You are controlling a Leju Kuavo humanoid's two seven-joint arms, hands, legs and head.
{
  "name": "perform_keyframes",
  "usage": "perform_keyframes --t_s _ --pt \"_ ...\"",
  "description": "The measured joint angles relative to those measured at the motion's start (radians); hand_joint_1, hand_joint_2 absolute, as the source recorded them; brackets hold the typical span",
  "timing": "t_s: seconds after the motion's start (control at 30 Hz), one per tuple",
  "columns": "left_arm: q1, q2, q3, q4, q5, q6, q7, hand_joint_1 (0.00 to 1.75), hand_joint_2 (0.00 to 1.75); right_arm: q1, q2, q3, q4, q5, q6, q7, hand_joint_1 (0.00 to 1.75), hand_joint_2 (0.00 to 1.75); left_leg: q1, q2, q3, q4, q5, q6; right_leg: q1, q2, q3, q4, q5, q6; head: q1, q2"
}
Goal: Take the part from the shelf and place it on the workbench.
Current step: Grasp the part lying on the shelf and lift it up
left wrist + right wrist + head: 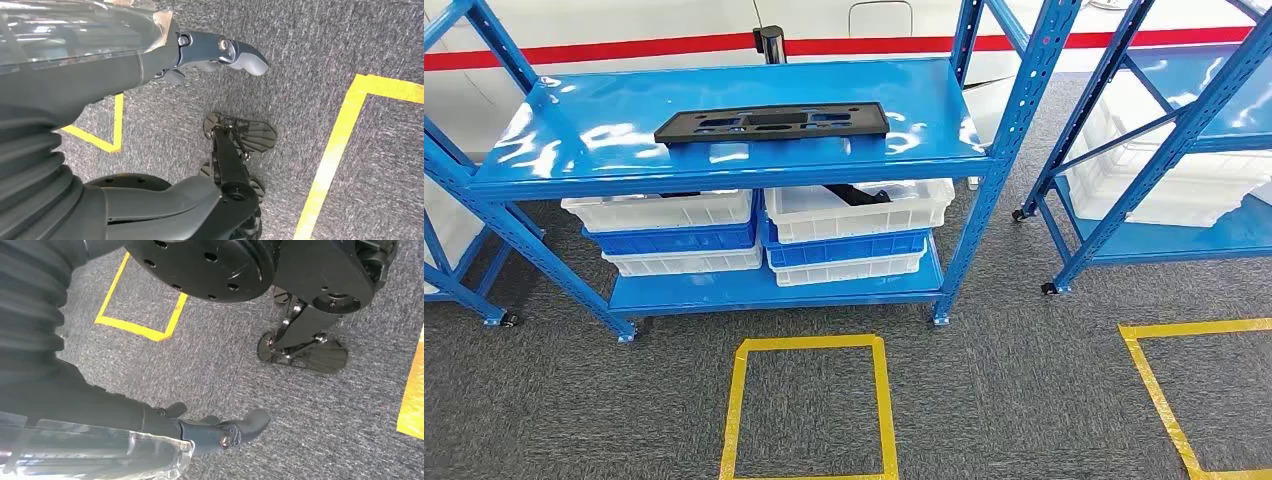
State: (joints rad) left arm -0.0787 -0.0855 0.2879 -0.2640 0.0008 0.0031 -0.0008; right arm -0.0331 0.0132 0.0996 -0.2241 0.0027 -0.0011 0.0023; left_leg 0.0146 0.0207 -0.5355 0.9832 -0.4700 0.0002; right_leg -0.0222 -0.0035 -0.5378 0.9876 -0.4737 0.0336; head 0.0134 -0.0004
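Note:
A flat black plastic part (pixel 773 122) with several cut-outs lies on the top board of the blue shelf (pixel 574 170), near its middle. My left hand (pixel 220 54) hangs over the grey carpet with its fingers stretched out and holds nothing. My right hand (pixel 220 430) also hangs above the carpet, fingers extended and empty. Both hands are far from the part.
White and blue bins (pixel 724 235) are stacked on the lower board; one holds a dark piece (pixel 856 194). A second blue shelf (pixel 1164 150) stands to the right. Yellow tape squares (pixel 809 405) mark the carpet in front of the shelves.

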Motion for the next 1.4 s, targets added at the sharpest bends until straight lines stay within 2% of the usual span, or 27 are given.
perform_keyframes --t_s 0.1,0.23,0.5,0.97,1.2,1.4 --pt "-0.004 -0.003 0.004 0.005 0.002 0.0 0.0 0.0 1.75 -0.003 0.001 0.002 0.005 0.0 0.0 0.0 0.0 1.75 0.0 0.0 -0.001 0.0 0.0 0.0 0.0 0.0 0.0 0.0 0.0 0.0 0.0 0.0" --pt "-0.008 -0.004 -0.041 0.014 0.04 0.009 -0.007 0.0 0.0 -0.016 0.003 -0.006 0.006 -0.003 -0.013 -0.013 0.0 1.75 -0.001 0.0 -0.001 0.0 0.0 0.0 0.0 0.0 0.0 0.0 0.0 0.0 0.0 0.0" --pt "-0.009 0.008 -0.214 0.03 0.193 0.061 -0.053 0.0 0.0 -0.066 0.004 -0.094 0.005 -0.073 0.011 -0.07 0.0 1.75 -0.001 0.0 -0.001 0.0 0.0 0.001 0.0 0.0 0.0 0.0 0.0 0.0 0.0 0.0" --pt "-0.009 0.031 -0.535 0.054 0.416 0.125 -0.127 0.0 0.0 -0.194 0.02 -0.251 -0.033 -0.246 0.187 -0.151 0.0 1.75 -0.002 0.0 -0.001 0.0 0.0 0.001 0.0 0.0 0.0 0.0 0.0 0.0 0.0 0.0" --pt "-0.009 0.043 -0.698 0.065 0.525 0.147 -0.162 0.0 0.0 -0.253 0.037 -0.277 -0.134 -0.316 0.279 -0.215 0.0 1.75 -0.002 -0.001 -0.001 0.0 0.001 0.001 0.0 0.0 0.0 0.0 0.0 0.0 0.0 0.0" --pt "-0.01 0.051 -0.812 0.072 0.599 0.157 -0.189 0.0 0.0 -0.269 0.05 -0.266 -0.275 -0.307 0.29 -0.278 0.0 1.75 -0.002 -0.001 -0.001 0.001 0.001 0.001 0.0 -0.001 0.0 0.0 0.0 0.0 0.0 0.0"
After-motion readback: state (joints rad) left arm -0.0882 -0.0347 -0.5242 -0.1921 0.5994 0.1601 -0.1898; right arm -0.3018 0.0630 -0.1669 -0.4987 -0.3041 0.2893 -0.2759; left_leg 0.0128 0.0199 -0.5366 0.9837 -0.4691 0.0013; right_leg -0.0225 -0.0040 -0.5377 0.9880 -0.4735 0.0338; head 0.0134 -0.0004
